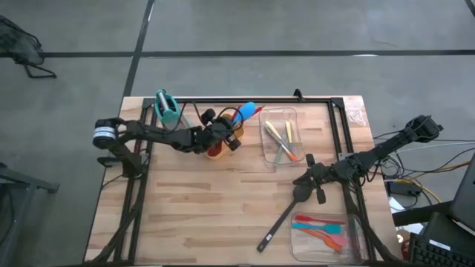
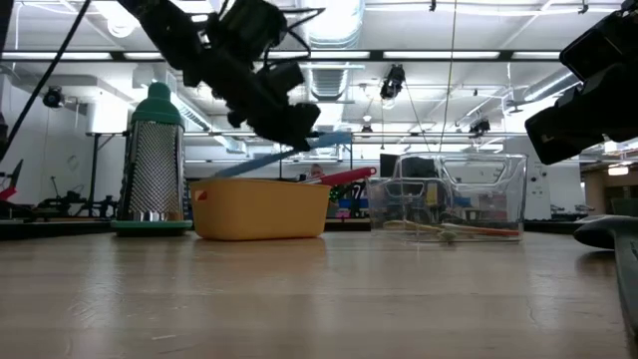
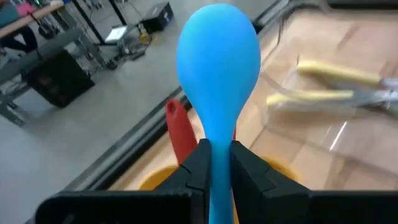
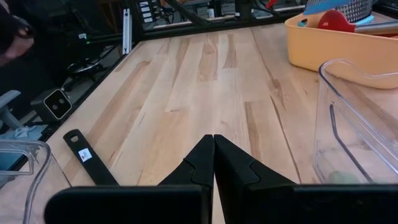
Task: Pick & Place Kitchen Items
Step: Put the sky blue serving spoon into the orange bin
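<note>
My left gripper is shut on a blue spoon above the orange tub at the table's far left. A red utensil leans out of that tub. A black ladle lies flat on the table near the right. My right gripper stands shut and empty over the ladle's bowl end, and the handle runs off beside it. Yellow-handled utensils lie in a clear tray. Red, orange and teal utensils lie in another. My left gripper pinches the blue spoon's handle between its two fingers, just behind the bowl. The fingers close across the handle, slanting slightly down from the table's left side. The spoon is tilted, bowl end higher; its lower handle end slants toward the tub.
A teal-handled grater stands upright at the far left beside the tub. The clear tray sits at far centre-right, the other tray at the near right corner. Bare wood stretches across the near left and middle.
</note>
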You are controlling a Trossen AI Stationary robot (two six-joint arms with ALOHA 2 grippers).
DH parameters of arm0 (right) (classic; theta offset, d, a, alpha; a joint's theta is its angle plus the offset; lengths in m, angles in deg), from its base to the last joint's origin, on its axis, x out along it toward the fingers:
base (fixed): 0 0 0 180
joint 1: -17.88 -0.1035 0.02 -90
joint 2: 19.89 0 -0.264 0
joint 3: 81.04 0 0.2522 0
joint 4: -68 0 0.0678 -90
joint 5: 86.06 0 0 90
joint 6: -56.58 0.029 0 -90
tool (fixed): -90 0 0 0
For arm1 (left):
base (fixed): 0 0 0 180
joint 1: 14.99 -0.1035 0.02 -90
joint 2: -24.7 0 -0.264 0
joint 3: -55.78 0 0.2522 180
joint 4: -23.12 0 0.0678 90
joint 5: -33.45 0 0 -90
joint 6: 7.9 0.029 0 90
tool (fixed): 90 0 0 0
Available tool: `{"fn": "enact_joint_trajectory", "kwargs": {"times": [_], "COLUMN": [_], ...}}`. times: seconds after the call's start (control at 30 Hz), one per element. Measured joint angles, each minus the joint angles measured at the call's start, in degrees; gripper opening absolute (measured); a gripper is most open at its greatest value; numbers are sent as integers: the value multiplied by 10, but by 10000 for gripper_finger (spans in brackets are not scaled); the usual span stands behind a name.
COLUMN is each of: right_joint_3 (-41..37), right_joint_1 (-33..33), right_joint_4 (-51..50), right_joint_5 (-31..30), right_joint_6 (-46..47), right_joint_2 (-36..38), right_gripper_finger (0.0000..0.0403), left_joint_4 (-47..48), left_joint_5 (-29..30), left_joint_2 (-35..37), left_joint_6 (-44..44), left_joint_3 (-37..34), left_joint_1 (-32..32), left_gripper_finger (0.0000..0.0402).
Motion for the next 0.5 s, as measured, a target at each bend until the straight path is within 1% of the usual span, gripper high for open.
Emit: {"fn": "enact_joint_trajectory", "kwargs": {"times": [0.23,0.4,0.5], "right_joint_3": [0,0,0], "right_joint_1": [0,0,0], "right_joint_4": [-1,-1,-1], "right_joint_5": [0,0,0], "right_joint_6": [0,0,0], "right_joint_2": [0,0,0], "right_gripper_finger": [8,8,8], "left_joint_4": [2,-1,2], "left_joint_5": [-2,-2,-15], "left_joint_2": [-24,-29,-30], "left_joint_6": [-19,-28,-33], "left_joint_3": [-20,-28,-30], "left_joint_1": [-13,-14,-14], "left_gripper_finger": [39,40,40]}}
